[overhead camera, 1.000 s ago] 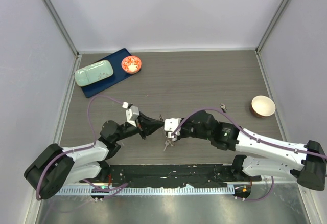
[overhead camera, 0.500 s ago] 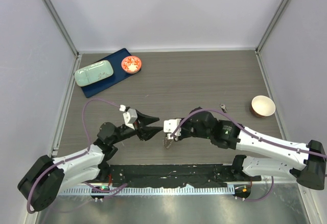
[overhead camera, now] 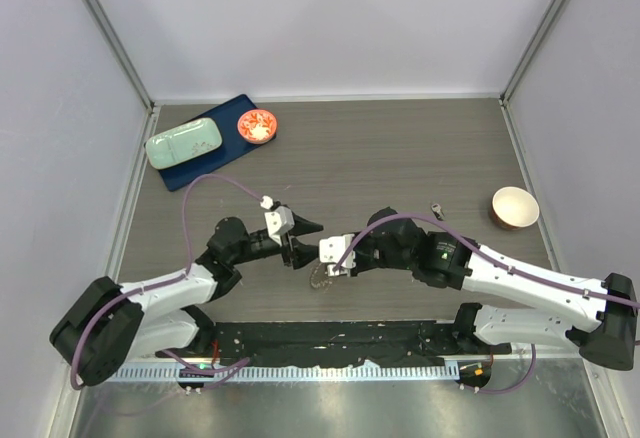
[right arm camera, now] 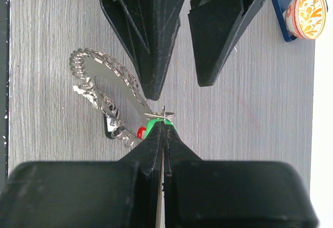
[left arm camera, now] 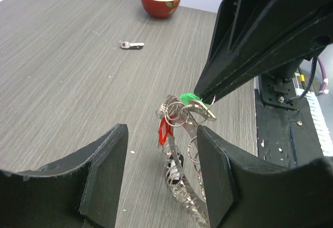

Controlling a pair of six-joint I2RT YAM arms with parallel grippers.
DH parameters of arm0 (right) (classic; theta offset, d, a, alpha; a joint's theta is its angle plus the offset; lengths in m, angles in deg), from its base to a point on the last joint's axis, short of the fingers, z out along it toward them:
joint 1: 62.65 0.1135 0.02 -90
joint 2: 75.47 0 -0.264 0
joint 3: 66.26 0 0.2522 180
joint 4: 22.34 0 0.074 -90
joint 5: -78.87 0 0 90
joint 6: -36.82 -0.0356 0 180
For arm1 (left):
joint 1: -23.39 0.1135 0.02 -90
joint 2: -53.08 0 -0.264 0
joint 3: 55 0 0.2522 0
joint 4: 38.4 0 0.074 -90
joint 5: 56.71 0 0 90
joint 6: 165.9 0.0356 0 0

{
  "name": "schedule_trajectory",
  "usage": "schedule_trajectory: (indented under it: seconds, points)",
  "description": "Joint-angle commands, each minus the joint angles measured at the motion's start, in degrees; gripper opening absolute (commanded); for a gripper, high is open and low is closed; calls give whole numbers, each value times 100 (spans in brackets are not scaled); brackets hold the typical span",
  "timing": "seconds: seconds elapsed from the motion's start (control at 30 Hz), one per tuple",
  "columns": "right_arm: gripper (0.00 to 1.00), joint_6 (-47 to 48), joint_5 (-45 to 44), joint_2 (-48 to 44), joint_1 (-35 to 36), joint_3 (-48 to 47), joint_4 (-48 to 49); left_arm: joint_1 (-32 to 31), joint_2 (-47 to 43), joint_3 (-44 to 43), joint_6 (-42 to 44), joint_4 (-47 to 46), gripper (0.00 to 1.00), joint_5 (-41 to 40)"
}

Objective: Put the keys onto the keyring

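The keyring [left arm camera: 186, 189], a grey band fringed with small silvery rings, stands on edge over the table, also seen as keyring [overhead camera: 319, 276] and keyring [right arm camera: 102, 86]. At its top sit a green tag [left arm camera: 190, 98] and a red tag [left arm camera: 165, 129]. My right gripper [right arm camera: 163, 123] is shut on the green-tagged key [right arm camera: 151, 127], with the red tag [right arm camera: 141, 132] beside it. My left gripper [left arm camera: 162, 134] is open, its jaws on either side of the ring without gripping it. From above, the left gripper [overhead camera: 302, 241] and right gripper [overhead camera: 323, 266] meet at the ring.
A loose key [overhead camera: 437, 211] lies on the table near a bowl [overhead camera: 514, 207] at the right. At the back left a blue tray [overhead camera: 226, 150] holds a green case [overhead camera: 184, 143] and a small red bowl [overhead camera: 258, 126]. Both forearms crowd the front middle.
My left gripper opened, let go near the ring, drew back to the left, then came forward around it. The right gripper kept its grip and shifted slightly left.
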Motion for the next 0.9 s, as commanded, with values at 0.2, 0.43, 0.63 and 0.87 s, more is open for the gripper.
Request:
schedule_trajectory:
  seconds: [0.2,0.43,0.63,0.87]
  points:
    - [1,159,12,-12,21,-330,16,35,472,-480,169,30,61,1079]
    - [1,186,38,129,21,-400,-28,18,534,-296,107,-172,62,1273]
    - [1,247,178,225,21,-497,-142,35,560,-312,362,-217,56,1193]
    - [1,256,275,243,21,-506,-230,27,709,-453,494,-120,41,1387]
